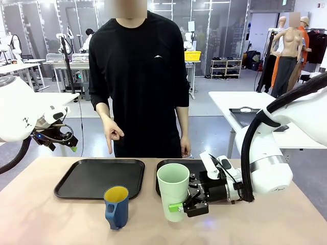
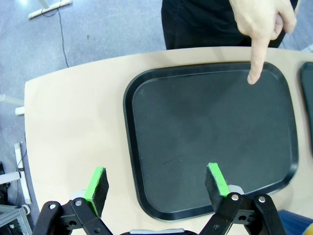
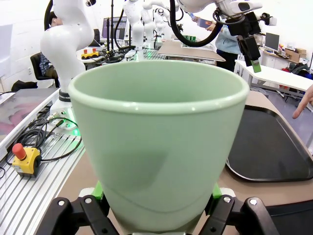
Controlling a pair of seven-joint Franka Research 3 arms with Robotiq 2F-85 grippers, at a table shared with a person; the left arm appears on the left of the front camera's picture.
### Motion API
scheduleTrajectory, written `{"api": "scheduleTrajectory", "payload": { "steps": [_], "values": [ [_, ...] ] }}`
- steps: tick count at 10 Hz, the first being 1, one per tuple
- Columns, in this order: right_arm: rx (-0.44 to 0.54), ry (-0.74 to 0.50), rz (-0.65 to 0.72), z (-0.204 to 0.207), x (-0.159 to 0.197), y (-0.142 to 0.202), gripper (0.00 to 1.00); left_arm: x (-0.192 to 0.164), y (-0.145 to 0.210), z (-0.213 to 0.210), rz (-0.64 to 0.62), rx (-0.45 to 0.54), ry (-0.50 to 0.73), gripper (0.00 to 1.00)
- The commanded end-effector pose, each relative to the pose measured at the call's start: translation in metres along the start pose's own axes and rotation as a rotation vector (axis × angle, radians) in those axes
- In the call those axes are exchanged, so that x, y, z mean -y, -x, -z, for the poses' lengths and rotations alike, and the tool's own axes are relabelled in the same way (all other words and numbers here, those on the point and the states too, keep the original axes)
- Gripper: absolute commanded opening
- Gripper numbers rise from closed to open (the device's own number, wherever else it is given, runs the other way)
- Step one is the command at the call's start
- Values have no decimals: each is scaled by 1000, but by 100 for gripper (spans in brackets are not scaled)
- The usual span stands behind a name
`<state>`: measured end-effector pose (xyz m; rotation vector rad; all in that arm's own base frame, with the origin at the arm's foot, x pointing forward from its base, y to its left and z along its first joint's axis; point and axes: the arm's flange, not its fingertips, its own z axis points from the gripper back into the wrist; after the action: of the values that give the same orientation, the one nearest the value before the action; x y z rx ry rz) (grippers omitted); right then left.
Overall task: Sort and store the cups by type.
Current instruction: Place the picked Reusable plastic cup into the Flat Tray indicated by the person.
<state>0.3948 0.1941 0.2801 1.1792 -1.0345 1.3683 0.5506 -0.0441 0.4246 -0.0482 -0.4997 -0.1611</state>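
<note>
Right pincer [image 1: 180,205] clamps smooth tapered mint tumbler [image 1: 172,186].

Left gripper [image 2: 155,176] spread wide; right gripper [image 1: 178,206] clamped.

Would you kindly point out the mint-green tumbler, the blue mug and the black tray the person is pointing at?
mint-green tumbler [image 1: 171,193], front view, on its outer wall below the rim.
blue mug [image 1: 118,214], front view, on its blue outer wall.
left black tray [image 1: 97,176], front view, on its bare floor.
</note>
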Motion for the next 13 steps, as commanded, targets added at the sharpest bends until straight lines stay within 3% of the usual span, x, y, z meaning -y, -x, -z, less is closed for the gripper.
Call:
{"api": "scheduleTrajectory", "payload": {
  "steps": [1, 4, 8, 13],
  "values": [
    [20, 6, -11, 2, 4, -2, 84, -1, 0, -2, -2, -5, 3, 100],
    [44, 32, -47, 17, 28, -16, 84, -1, 0, -2, -2, -5, 3, 100],
    [84, 45, -44, 56, 90, -33, 84, -1, 0, -2, -2, -5, 3, 100],
    [104, 27, -38, 132, 161, -50, 84, -1, 0, -2, -2, -5, 3, 100]
  ]
}}
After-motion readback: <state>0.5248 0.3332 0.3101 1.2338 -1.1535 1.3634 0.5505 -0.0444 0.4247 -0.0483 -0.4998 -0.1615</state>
